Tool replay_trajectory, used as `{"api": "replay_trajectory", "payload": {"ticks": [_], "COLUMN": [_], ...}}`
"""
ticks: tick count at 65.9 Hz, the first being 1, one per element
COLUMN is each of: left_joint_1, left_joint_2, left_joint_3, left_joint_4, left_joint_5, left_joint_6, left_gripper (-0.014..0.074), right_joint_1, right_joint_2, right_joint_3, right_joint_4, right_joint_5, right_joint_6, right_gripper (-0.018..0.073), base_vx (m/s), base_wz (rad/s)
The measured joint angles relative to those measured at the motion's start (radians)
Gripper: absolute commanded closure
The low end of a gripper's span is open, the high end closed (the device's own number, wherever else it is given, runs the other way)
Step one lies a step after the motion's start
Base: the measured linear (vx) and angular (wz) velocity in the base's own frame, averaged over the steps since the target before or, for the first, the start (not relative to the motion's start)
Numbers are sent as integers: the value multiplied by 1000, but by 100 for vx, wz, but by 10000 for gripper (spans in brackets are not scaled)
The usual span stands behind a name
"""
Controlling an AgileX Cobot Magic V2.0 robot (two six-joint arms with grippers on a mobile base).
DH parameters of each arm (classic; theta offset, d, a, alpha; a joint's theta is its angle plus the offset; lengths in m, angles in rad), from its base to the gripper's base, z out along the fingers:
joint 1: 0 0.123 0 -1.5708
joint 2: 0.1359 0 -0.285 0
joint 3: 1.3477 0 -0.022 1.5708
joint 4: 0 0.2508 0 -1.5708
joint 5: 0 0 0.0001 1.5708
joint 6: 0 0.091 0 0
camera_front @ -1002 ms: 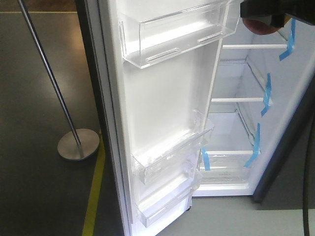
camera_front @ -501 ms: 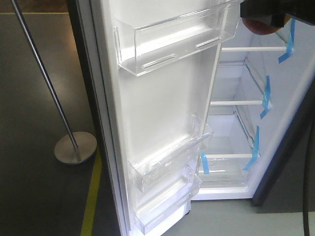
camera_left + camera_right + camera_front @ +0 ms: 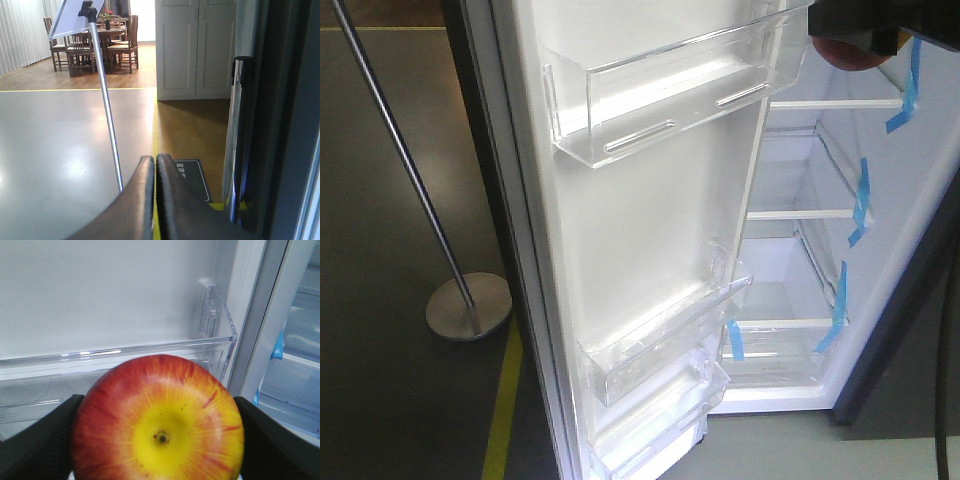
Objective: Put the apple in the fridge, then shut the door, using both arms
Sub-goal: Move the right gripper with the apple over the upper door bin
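While the right gripper [image 3: 156, 440] has its two black fingers pressed against either side of the apple [image 3: 157, 410], the placing step is in hand and the fruit is not yet inside. Just beyond it runs a clear bin [image 3: 150, 352] on the white inner face of the door [image 3: 640, 220], which stands wide open. Further back and to the right lies the fridge [image 3: 790, 260] compartment, with white shelves [image 3: 820, 213] and blue tape [image 3: 861, 190]. In the front view the apple hangs high, by the opening. Next, I judge, the right arm must carry it past the door's edge, over a shelf, lower it and let go. The left gripper [image 3: 154, 200], fingers pressed together on nothing, sits on the door's outer side near the chrome handle [image 3: 239, 140], well placed to push it shut afterwards. Farther off, a metal stand [image 3: 468, 305] rests on the dark floor.
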Motion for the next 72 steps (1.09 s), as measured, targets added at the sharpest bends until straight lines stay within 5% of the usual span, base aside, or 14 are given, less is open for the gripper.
{"api": "replay_trajectory", "payload": {"ticks": [72], "left_joint_1": [0], "left_joint_2": [0], "left_joint_3": [0], "left_joint_4": [0], "left_joint_5": [0], "left_joint_6": [0], "left_gripper": [603], "right_joint_1": [0], "right_joint_2": [0], "right_joint_3": [0], "right_joint_4": [0], "right_joint_5": [0], "right_joint_6": [0], "right_gripper": [438], "base_vx": [2], "base_wz": [0]}}
